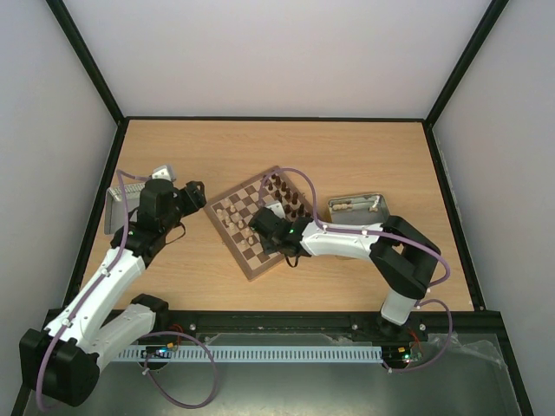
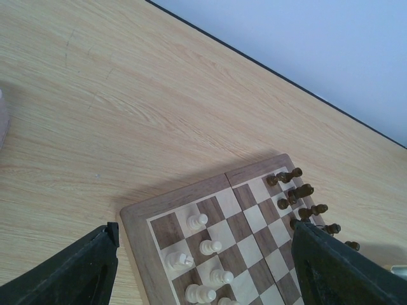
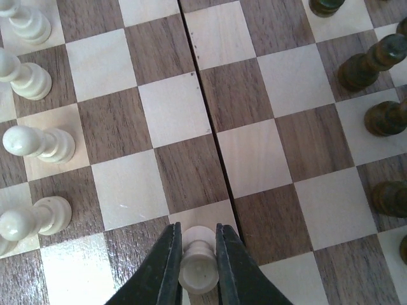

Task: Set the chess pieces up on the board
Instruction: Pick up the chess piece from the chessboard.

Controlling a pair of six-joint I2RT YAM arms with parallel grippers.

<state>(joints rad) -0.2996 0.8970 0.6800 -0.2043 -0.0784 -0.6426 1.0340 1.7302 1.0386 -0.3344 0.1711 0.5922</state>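
Observation:
The chessboard (image 1: 247,260) lies turned at an angle in the middle of the table. Cream pieces (image 1: 232,215) stand along its left side and dark brown pieces (image 1: 286,192) along its far right side. My right gripper (image 3: 198,249) is shut on a cream pawn (image 3: 198,264) and holds it over the middle of the board (image 3: 172,108), near the centre seam. Other cream pawns (image 3: 38,143) stand at the left of that view. My left gripper (image 1: 192,192) is open and empty, off the board's left corner, with cream pieces (image 2: 210,246) between its fingers (image 2: 76,270) in its wrist view.
A metal tin (image 1: 354,205) with more cream pieces sits to the right of the board. A grey tin lid (image 1: 128,192) lies under the left arm at the table's left edge. Dark pieces (image 3: 372,63) line the right of the right wrist view.

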